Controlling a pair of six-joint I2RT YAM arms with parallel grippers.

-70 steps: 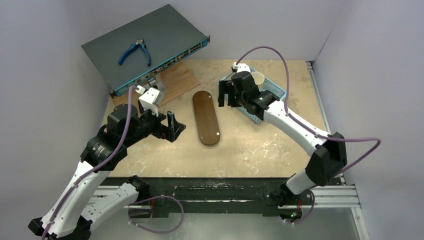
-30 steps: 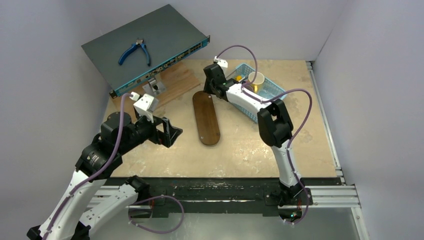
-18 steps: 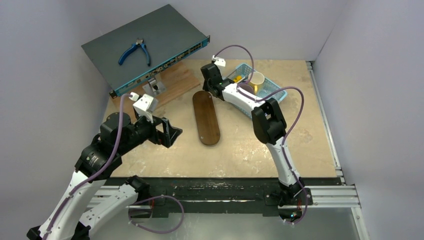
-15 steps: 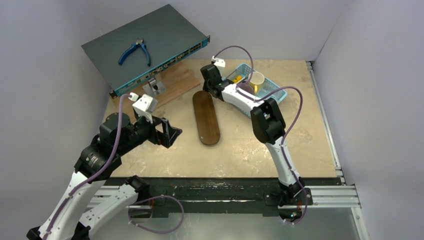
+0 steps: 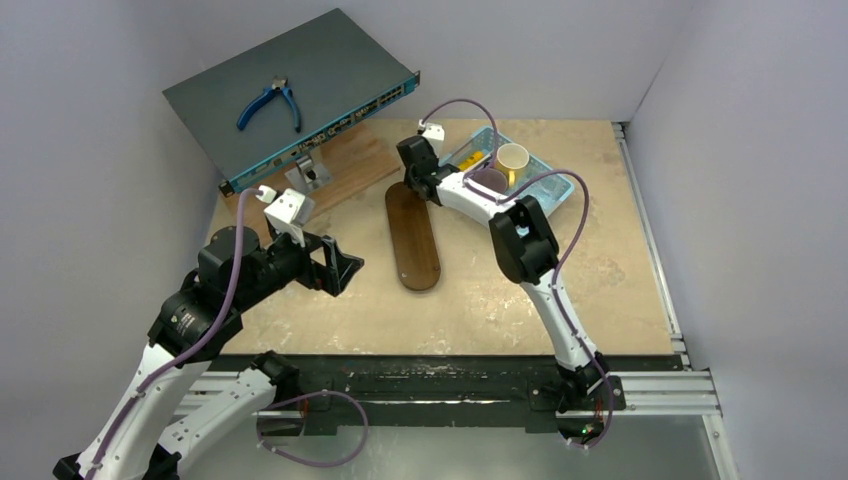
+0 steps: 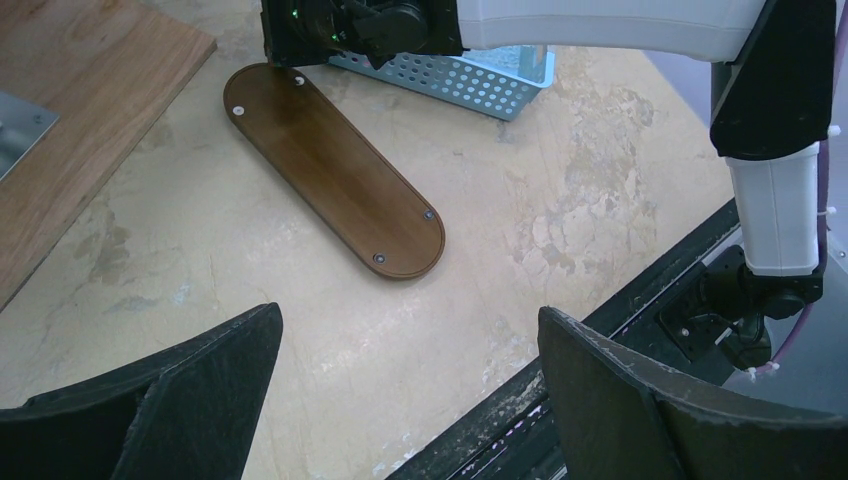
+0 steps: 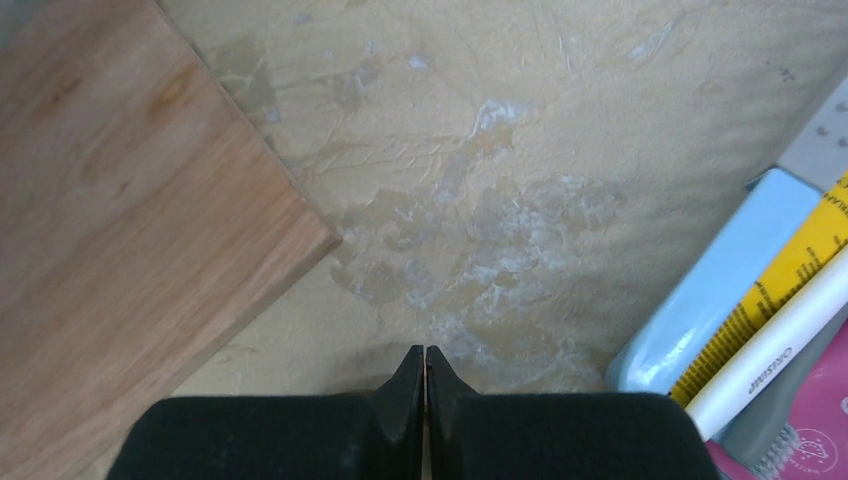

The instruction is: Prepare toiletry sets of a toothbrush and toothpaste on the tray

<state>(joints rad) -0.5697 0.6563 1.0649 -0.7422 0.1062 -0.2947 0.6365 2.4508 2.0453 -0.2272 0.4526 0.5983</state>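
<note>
The tray [image 5: 412, 236] is a dark-brown oval board lying bare on the table; it also shows in the left wrist view [image 6: 335, 170]. My right gripper [image 5: 407, 184] hangs low over the table at the tray's far end. Its fingers [image 7: 425, 352] are shut together with nothing between them. At the right edge of the right wrist view, the yellow toothpaste [image 7: 790, 265], a white toothbrush [image 7: 780, 350] and a pink toothpaste [image 7: 825, 420] lie in the blue basket [image 7: 700, 300]. My left gripper [image 5: 340, 268] stands open and empty, left of the tray [image 6: 410, 330].
The blue basket [image 5: 545, 185] at the back right also holds a yellow cup [image 5: 513, 157]. A light wooden board [image 5: 350, 160] lies left of the right gripper. A tilted grey network switch [image 5: 290, 95] with blue pliers [image 5: 268, 102] on it fills the back left.
The right arm has swung left from the basket to the tray's far end, and its jaws have shut. The left arm has barely moved.
</note>
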